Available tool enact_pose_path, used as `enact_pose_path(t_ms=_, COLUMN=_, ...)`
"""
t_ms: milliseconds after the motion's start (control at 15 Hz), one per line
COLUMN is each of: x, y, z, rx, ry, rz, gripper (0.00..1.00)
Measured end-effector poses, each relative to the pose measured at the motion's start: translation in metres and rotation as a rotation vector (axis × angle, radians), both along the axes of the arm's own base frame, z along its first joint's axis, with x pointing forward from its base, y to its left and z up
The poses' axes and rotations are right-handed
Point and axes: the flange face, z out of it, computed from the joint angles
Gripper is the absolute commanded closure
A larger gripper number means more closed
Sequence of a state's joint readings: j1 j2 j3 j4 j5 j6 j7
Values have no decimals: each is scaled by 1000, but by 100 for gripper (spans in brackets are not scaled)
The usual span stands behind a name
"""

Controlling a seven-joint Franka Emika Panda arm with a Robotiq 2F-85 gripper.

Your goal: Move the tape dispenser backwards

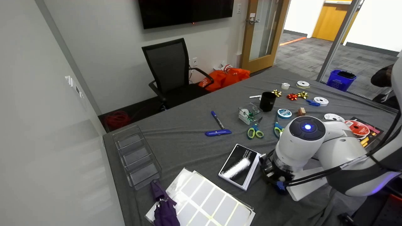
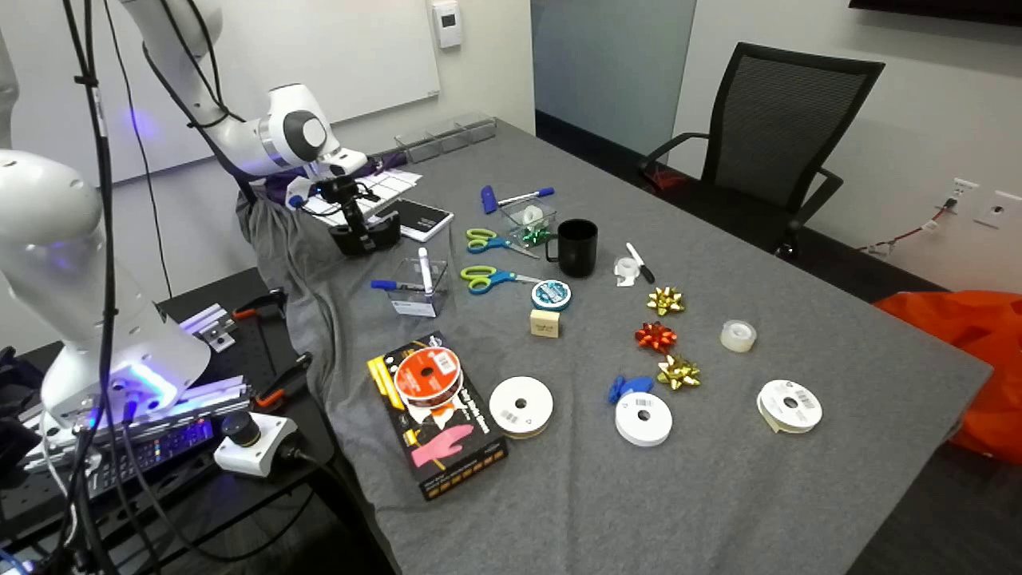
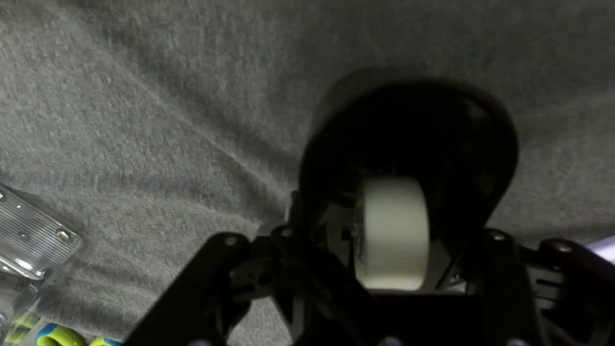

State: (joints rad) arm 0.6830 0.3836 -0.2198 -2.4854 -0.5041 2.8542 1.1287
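Tape dispenser [image 3: 418, 125] directly beneath the gripper [image 3: 391, 226], on or just over the grey cloth [image 2: 575, 487], cannot tell which; just beside a black-covered book [image 1: 238, 166] and near a clear pen holder [image 2: 413, 307] with markers [image 2: 425, 271] in it. Black and rounded in the wrist view, with a pale roll of tape [image 3: 396, 235] inside and one of the parted fingers [image 3: 502, 269] at either flank. Cannot tell a firm pinch from a loose straddle, with contact along the sides lost in shadow. In an exterior view, hidden for the most part behind the arm [image 1: 298, 147]. Farther along the cloth, two pairs of scissors [image 2: 491, 279] with green-and-blue handles, near a black mug [image 2: 576, 247]. Past the pen holder, away from the gripper, a black printed box [image 2: 471, 463] with a red spool [image 2: 428, 374] on top. Well apart, by the wall [image 1: 69, 141], a clear compartment tray [image 1: 135, 156]; near that tray, a purple umbrella [image 1: 165, 213] lying partly over pale label sheets [image 1: 216, 201]
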Motion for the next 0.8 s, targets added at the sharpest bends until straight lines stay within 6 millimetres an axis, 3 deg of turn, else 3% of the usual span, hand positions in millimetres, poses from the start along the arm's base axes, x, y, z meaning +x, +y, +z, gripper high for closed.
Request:
enact_pose_path(t_ms=400, x=17, y=29, z=59, rx=97, ry=-41, rz=-104, gripper=62)
enact_pose_path(t_ms=800, x=71, y=28, z=91, rx=111, ry=-53, rz=-345, gripper=62)
